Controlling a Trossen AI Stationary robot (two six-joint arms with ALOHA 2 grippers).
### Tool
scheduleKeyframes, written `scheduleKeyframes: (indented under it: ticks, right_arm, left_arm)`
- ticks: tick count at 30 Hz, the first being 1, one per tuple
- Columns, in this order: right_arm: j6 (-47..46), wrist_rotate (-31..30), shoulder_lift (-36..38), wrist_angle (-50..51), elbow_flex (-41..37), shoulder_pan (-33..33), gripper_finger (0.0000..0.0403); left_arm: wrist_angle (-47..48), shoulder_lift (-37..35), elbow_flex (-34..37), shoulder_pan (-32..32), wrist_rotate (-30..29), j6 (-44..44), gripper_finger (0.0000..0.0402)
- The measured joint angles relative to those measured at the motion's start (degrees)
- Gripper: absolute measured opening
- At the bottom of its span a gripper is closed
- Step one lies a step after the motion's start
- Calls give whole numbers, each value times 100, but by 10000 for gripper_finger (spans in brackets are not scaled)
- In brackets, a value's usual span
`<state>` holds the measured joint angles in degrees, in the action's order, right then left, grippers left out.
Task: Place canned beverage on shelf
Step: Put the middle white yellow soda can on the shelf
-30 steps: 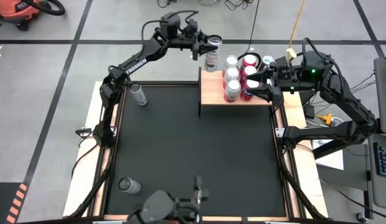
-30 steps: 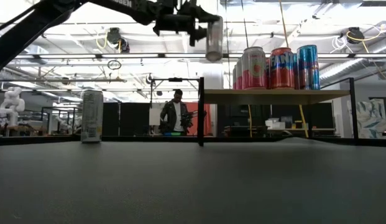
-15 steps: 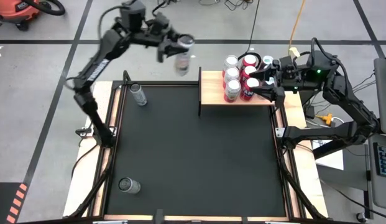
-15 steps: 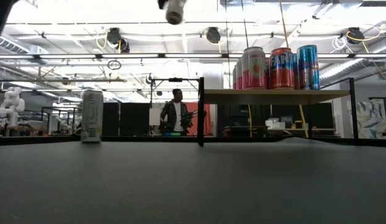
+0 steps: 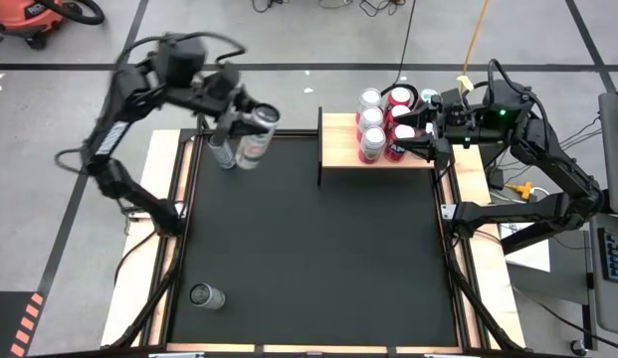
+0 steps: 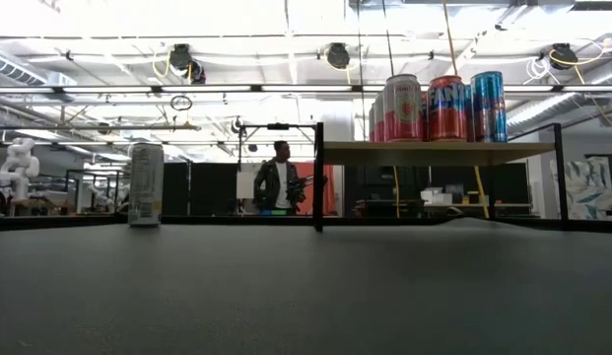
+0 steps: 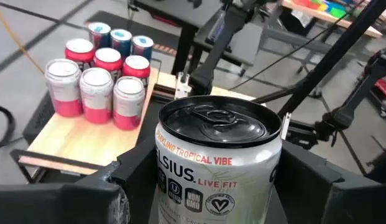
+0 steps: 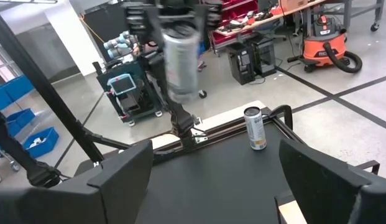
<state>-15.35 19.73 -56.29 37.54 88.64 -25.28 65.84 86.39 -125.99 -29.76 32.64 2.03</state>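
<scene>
The black table (image 5: 309, 249) takes up most of the floor space, with the two dark arms reaching in at its far corners. The shelf (image 5: 338, 149), one light-wood board on a black frame, sits at the far edge right beside the right gripper (image 5: 406, 131), whose fingers stand wide apart with nothing clearly between them, level with the cluster of cans (image 5: 383, 121). From above I can't count that cluster cleanly; the left wrist view shows nine of them (image 7: 96, 74), three white-and-pink in front, three red behind, three blue-topped at the back.

The left gripper (image 5: 251, 124) is closed around one silver Celsius can (image 7: 214, 168), held well short of the shelf and high enough that the low view misses it altogether. Just under that gripper a second loose can (image 5: 222, 154) stands on the table; it shows upright in the low view (image 6: 145, 184). A third (image 5: 204, 295) stands far off at the near corner.

Only the low view shows a person (image 6: 276, 182) standing in the room beyond.

A second ago the held can hung right at the shelf's edge; now it has swung back away from it.
</scene>
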Motion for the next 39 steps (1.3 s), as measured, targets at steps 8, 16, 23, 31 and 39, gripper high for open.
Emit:
scheduleKeyframes:
  ticks: [8,16,23,31,39]
  right_arm:
    - [0,2,0,0,0,0,329]
    - [0,7,0,0,0,0,329]
    - [84,0,0,19,0,0,329]
    - [15,2,2,282,0,0,329]
    - [88,-2,2,326,0,0,329]
  left_arm:
    - [36,-1211,622,1174,-2300,737,260]
    - [-3429,-2590,4070,1804,-3827,763,260]
    - [-7401,-2329,6310,1231,-3838,474,260]
    - [-8720,-1113,6155,52,-2021,1002,260]
    - [-9243,188,5295,-703,-788,1118,260]
